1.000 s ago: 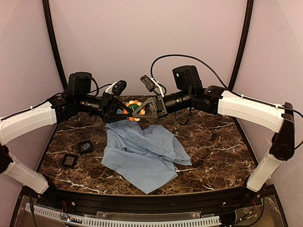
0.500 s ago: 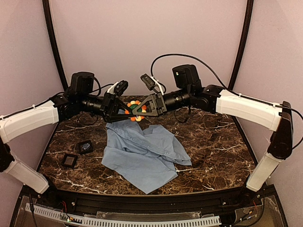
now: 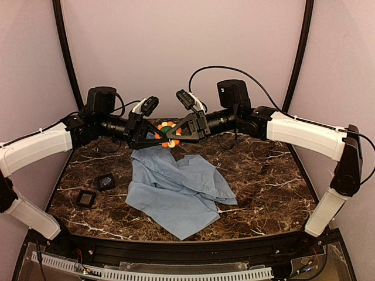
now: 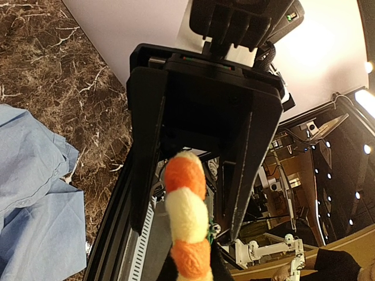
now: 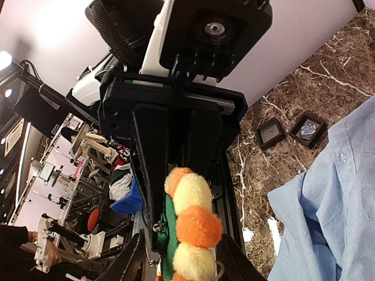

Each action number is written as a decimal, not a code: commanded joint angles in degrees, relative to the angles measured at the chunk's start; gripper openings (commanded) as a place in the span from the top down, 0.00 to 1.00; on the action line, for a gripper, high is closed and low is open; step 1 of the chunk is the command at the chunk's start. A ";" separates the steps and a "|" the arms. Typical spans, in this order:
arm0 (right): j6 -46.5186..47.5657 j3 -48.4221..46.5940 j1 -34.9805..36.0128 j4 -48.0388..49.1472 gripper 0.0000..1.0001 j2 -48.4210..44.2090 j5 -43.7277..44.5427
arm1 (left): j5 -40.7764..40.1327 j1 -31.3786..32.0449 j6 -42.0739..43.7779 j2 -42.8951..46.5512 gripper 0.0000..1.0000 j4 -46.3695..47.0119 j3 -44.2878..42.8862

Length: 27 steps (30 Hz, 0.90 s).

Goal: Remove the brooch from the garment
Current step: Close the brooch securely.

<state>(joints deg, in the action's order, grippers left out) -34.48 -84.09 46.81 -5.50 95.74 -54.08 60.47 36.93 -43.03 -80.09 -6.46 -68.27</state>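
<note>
Lying nearest: the shirt (image 3: 176,187) is spread crumpled on the marble table (image 3: 263,175), and neither arm touches it.
Beside it: a black square pad (image 3: 87,198) and a second black pad (image 3: 105,181) sit on the table to the shirt's left, well apart from both arm tips.
Brooch, place: the brooch (image 3: 168,133) is held up in the air over the far part of the table, past the shirt's far edge and apart from the cloth.
Brooch, facing: its flat flower face is turned towards the overhead camera, green centre showing. It is round, so face-on it has no long axis. Both wrist views catch it edge-on, as a row of orange and yellow petals running along the line between the two arms.
Left gripper (image 3: 158,136): reaches in from the left, fingers wide open, with the brooch's edge between them.
Right gripper (image 3: 173,137): meets it tip to tip from the right. Its fingers (image 5: 137,260) stand partly apart on either side of the petals; I cannot tell whether they press them.
In the way: the two black gripper frames crowd the brooch and hide part of its rim from above.
Farthest: a plain pale wall (image 3: 187,47).
</note>
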 commanded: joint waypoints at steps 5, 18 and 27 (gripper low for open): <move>-0.66 1.57 -0.74 0.74 0.61 0.03 0.91 | 0.00 0.26 1.74 0.90 0.99 -0.92 -1.89; -1.61 1.69 -0.77 0.52 0.69 0.91 0.46 | -1.49 0.32 5.62 1.90 0.99 -5.33 -3.27; -3.67 2.09 -0.79 1.28 0.72 1.56 -0.86 | -2.73 0.26 9.15 2.75 0.99 -8.71 -4.26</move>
<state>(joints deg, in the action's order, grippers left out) -36.84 -83.20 46.68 -4.67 95.98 -54.57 57.43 36.93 -36.88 -80.01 -13.32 -70.28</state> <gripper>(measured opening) 0.289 0.051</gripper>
